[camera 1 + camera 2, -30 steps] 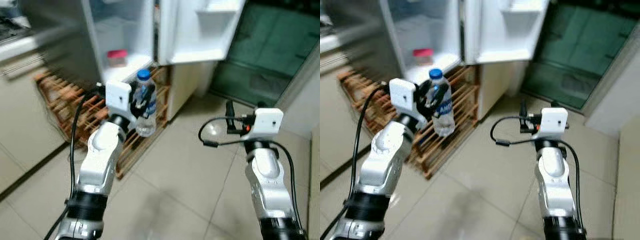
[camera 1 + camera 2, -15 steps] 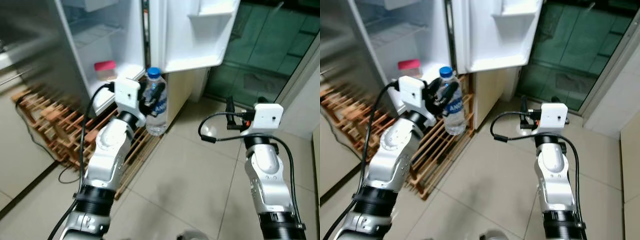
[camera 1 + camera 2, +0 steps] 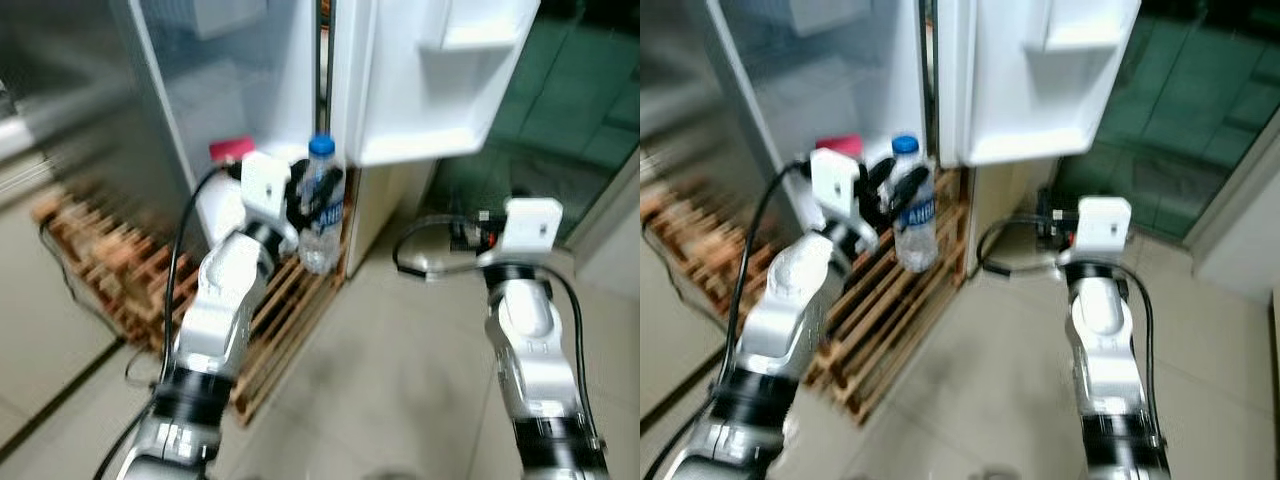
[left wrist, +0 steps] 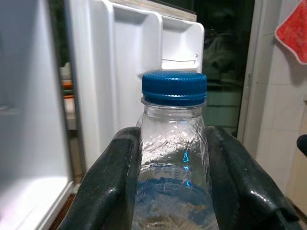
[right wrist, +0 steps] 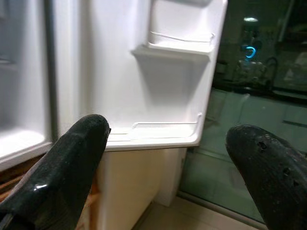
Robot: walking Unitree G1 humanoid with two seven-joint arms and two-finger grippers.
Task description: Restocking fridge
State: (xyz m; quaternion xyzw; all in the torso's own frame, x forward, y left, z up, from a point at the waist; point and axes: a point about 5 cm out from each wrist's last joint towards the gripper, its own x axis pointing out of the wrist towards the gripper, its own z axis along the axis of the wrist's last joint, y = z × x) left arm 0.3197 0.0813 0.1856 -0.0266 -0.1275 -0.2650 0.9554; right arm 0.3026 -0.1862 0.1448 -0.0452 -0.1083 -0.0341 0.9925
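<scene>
While your left claw point(image 3: 305, 195) gripped the water bottle point(image 3: 322, 205) near the open fridge point(image 3: 240, 90), your right claw point(image 5: 163, 163) hung wide open. Blur probably hid the shelf edge; you could bump it.

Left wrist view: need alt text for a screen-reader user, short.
A clear water bottle with a blue cap is clamped between the left gripper's two black fingers, seen close up. Behind it stands the open white fridge door with its empty shelves, and a dark glass door further back.
</scene>
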